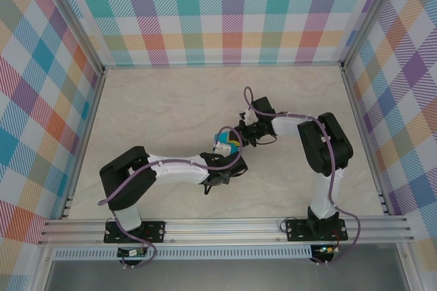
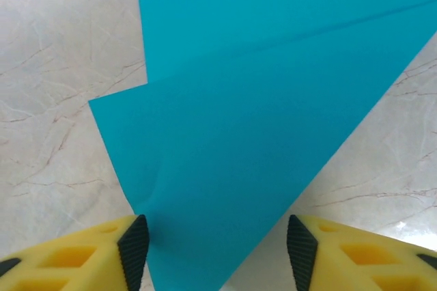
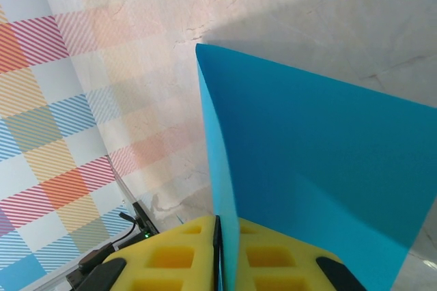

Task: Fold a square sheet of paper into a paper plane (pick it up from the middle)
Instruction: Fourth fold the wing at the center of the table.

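Your right gripper [image 3: 220,226], arm bent inward, pinches the square sheet of paper [image 3: 314,161] by its edge; your left gripper [image 2: 217,244] stands spread, the sheet's narrow end between its fingers

Table [image 1: 157,106]: pale marbled top, thin brown veins. Checked walls [image 1: 232,11] on three sides, metal rail [image 1: 225,226] along near edge. Shadow of paper [image 3: 321,168] falls on the top.

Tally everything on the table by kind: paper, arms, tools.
teal paper sheet: 1
arms: 2, the left arm and the right arm
tools: 2, the left tool open, the right tool shut on the sheet
Total: 5
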